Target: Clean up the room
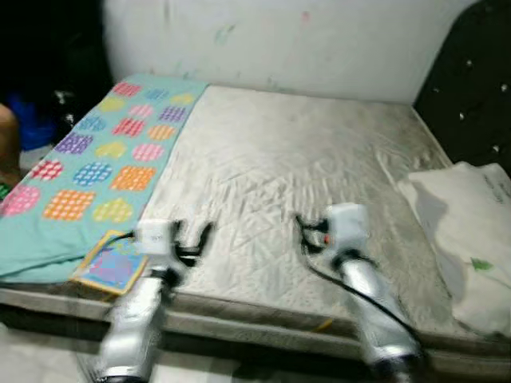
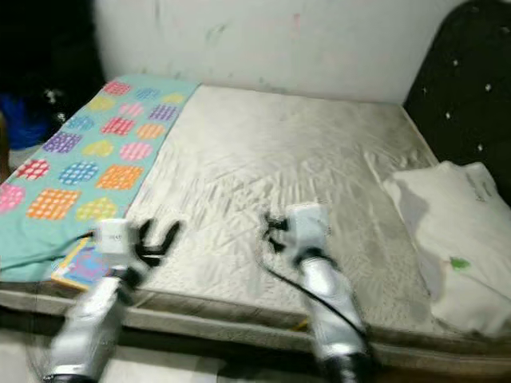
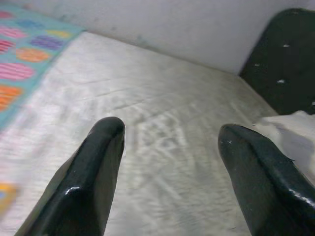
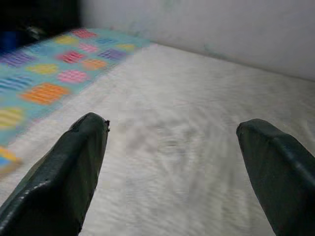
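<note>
A bare, quilted grey mattress (image 1: 279,175) makes up the bed, its surface creased in the middle. Along the robot's left side lies a teal blanket (image 1: 96,163) patterned with coloured checked circles, spread flat from the wall down to the near edge. At that near left corner a small colourful book (image 1: 112,263) with a yellow border rests partly on the blanket, just beside the left arm. On the right side a white pillow (image 1: 467,231) lies crumpled against the dark tufted headboard (image 1: 471,88), hanging a little over the mattress edge.

The left gripper (image 1: 196,239) hovers above the near edge of the mattress, close to the book, its fingers (image 3: 93,172) spread well apart and holding nothing. The right gripper (image 1: 302,231) hangs over the near middle of the mattress, its fingers (image 4: 69,172) likewise wide open and empty. A pale wall (image 1: 279,40) stands behind the bed. The head views are somewhat blurred.
</note>
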`<state>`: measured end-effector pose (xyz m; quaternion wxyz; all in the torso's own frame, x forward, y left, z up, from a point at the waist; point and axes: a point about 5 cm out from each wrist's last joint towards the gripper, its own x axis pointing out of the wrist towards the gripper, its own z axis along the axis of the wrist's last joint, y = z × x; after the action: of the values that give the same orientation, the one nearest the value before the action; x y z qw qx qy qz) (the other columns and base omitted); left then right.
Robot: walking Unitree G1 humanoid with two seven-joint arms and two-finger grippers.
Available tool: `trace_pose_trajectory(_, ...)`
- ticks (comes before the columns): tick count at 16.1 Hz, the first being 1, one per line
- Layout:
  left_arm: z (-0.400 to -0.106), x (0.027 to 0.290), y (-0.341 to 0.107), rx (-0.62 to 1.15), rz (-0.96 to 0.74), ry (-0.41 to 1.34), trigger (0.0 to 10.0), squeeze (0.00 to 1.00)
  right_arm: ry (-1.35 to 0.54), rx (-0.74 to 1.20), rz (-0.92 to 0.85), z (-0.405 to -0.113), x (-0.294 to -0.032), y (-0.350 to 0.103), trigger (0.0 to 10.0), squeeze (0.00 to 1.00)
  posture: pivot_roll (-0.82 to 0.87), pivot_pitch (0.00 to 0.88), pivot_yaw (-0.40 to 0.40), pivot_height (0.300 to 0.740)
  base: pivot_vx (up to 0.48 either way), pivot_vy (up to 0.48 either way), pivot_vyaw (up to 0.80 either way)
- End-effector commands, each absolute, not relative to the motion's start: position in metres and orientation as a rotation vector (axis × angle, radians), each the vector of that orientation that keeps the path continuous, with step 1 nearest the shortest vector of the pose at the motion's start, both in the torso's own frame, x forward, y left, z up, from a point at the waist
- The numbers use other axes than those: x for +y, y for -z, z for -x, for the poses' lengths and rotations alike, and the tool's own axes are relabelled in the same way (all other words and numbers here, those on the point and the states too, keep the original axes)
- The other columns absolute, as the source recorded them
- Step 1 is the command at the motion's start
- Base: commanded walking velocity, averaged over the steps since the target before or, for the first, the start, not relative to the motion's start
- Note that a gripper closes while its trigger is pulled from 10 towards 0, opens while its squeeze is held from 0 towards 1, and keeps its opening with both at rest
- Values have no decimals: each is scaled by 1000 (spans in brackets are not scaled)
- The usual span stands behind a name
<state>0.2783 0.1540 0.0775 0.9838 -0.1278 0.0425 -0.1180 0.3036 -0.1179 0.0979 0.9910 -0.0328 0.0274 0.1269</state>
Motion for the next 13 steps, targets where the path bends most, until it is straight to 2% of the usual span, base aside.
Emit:
trace_pose_trajectory(1, -280, 145, -83, 57, 274, 279, 10000, 0, -218, 58, 68, -306, -130, -99, 10000, 0, -45, 0, -27, 740, 0, 0, 0)
trace_pose_trajectory(3, -279, 143, -84, 50, 281, 300, 10000, 0, -212, 65, 63, -307, -132, -99, 10000, 0, -46, 0, -30, 740, 0, 0, 0)
trace_pose_trajectory(8, -279, 141, -85, 42, 312, 326, 10000, 0, -202, 69, 71, -307, -134, -98, 10000, 0, -47, 0, -30, 740, 0, 0, -536)
trace_pose_trajectory(11, -278, 139, -85, 44, 321, 333, 10000, 0, -197, 73, 74, -307, -135, -97, 10000, 0, -52, 0, -29, 740, 0, 0, 0)
trace_pose_trajectory(13, -279, 139, -85, 44, 325, 332, 10000, 0, -197, 73, 76, -307, -136, -97, 10000, 0, -53, 0, -31, 740, 247, 0, 0)
